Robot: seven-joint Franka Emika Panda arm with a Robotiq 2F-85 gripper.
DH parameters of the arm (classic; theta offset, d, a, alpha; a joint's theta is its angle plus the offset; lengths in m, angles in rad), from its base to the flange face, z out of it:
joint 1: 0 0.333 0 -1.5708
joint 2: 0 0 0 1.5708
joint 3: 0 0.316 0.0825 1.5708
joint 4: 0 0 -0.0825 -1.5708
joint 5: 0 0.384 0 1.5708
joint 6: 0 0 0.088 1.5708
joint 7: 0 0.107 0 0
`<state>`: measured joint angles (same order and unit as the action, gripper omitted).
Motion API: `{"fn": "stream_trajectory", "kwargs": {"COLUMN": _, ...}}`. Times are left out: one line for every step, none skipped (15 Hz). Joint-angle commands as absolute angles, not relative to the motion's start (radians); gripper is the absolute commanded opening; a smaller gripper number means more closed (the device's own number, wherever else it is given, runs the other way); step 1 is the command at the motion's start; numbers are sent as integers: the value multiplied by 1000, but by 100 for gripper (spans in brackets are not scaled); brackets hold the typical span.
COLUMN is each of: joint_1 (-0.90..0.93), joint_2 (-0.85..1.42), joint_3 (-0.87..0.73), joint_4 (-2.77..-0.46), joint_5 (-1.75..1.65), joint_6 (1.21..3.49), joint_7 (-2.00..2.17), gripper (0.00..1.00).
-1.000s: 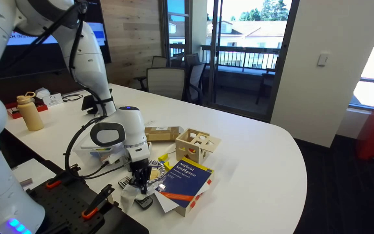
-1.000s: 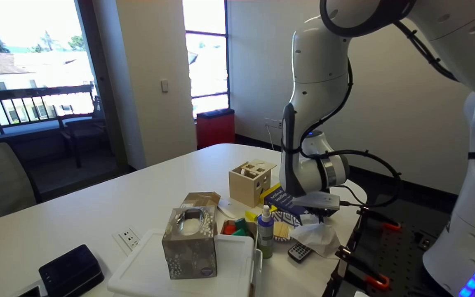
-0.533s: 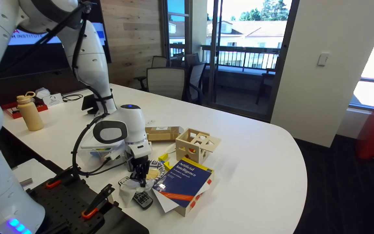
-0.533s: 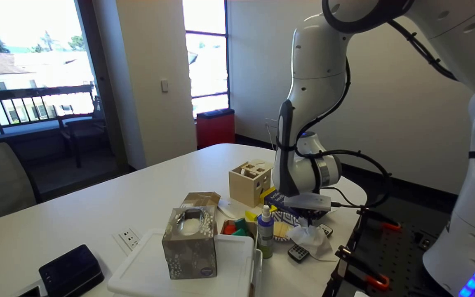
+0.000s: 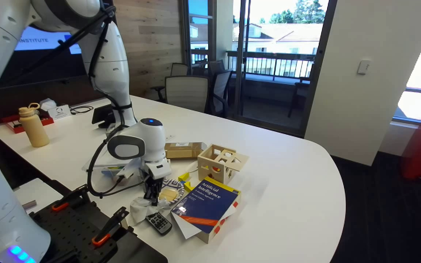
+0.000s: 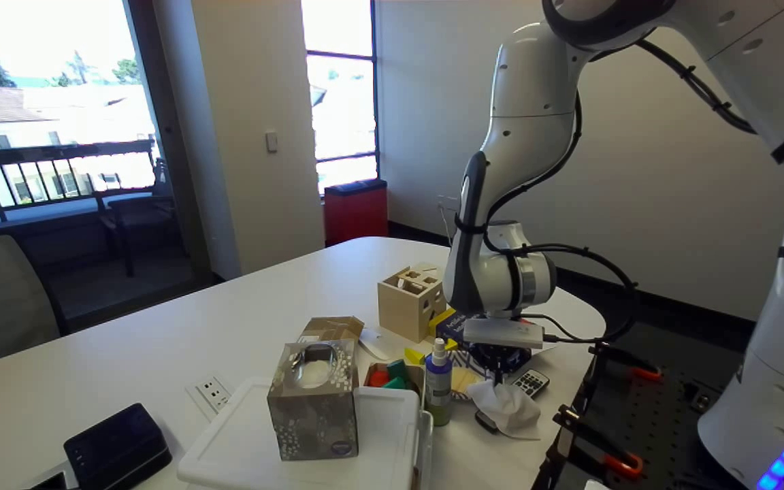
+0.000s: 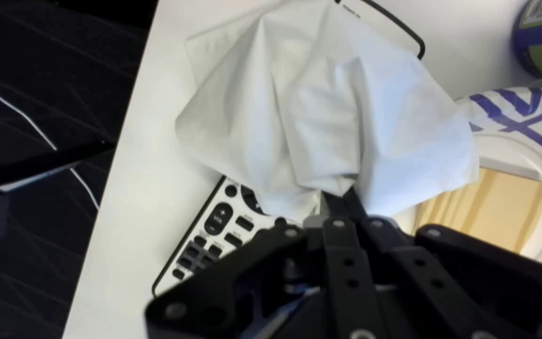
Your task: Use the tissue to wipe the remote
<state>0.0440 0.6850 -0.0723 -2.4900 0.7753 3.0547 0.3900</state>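
The remote [image 5: 159,223] is slim and black-edged and lies flat on the white table. Its near end shows in an exterior view, and both ends show in another [image 6: 531,382]. In the wrist view its buttoned face [image 7: 214,235] shows at the lower left, and a rounded end shows past the tissue at the top. The crumpled white tissue [image 7: 322,108] lies draped across the remote and hides its middle. My gripper [image 7: 341,193] is shut on the tissue's edge, low over the remote. It also shows in both exterior views [image 5: 154,204] [image 6: 498,378].
A patterned paper plate [image 7: 511,110] with a wooden piece sits close beside the gripper. The blue book [image 5: 210,204], a spray bottle [image 6: 438,388], a wooden shape box [image 5: 217,164] and a tissue box [image 6: 314,401] stand around. A black clamp with orange parts [image 5: 110,226] is at the table edge.
My gripper and the tissue have moved along the remote toward the spray bottle. The end by the book is now uncovered, and the end by the bottle is now mostly covered.
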Motion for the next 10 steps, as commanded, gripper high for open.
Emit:
{"fn": "stream_trajectory", "kwargs": {"joint_1": -61, "joint_2": 637, "joint_3": 2, "joint_4": -2500, "joint_5": 772, "joint_6": 2972, "joint_7": 307, "gripper": 0}}
{"fn": "stream_trajectory", "kwargs": {"joint_1": -76, "joint_2": 630, "joint_3": 14, "joint_4": -2506, "joint_5": 774, "joint_6": 2961, "joint_7": 294, "gripper": 0}}
{"fn": "stream_trajectory", "kwargs": {"joint_1": -88, "joint_2": 624, "joint_3": 23, "joint_4": -2511, "joint_5": 776, "joint_6": 2954, "joint_7": 285, "gripper": 0}}
{"fn": "stream_trajectory", "kwargs": {"joint_1": -96, "joint_2": 620, "joint_3": 28, "joint_4": -2514, "joint_5": 778, "joint_6": 2951, "joint_7": 279, "gripper": 0}}
{"fn": "stream_trajectory", "kwargs": {"joint_1": -97, "joint_2": 618, "joint_3": 27, "joint_4": -2517, "joint_5": 778, "joint_6": 2953, "joint_7": 283, "gripper": 0}}
{"fn": "stream_trajectory", "kwargs": {"joint_1": -88, "joint_2": 613, "joint_3": 18, "joint_4": -2523, "joint_5": 773, "joint_6": 2952, "joint_7": 291, "gripper": 0}}
{"fn": "stream_trajectory", "kwargs": {"joint_1": -75, "joint_2": 613, "joint_3": 4, "joint_4": -2527, "joint_5": 769, "joint_6": 2952, "joint_7": 305, "gripper": 0}}
{"fn": "stream_trajectory", "kwargs": {"joint_1": -60, "joint_2": 613, "joint_3": -10, "joint_4": -2532, "joint_5": 765, "joint_6": 2948, "joint_7": 319, "gripper": 0}}
{"fn": "stream_trajectory", "kwargs": {"joint_1": -34, "joint_2": 616, "joint_3": -40, "joint_4": -2538, "joint_5": 743, "joint_6": 2936, "joint_7": 364, "gripper": 0}}
{"fn": "stream_trajectory", "kwargs": {"joint_1": -27, "joint_2": 617, "joint_3": -53, "joint_4": -2540, "joint_5": 736, "joint_6": 2920, "joint_7": 375, "gripper": 0}}
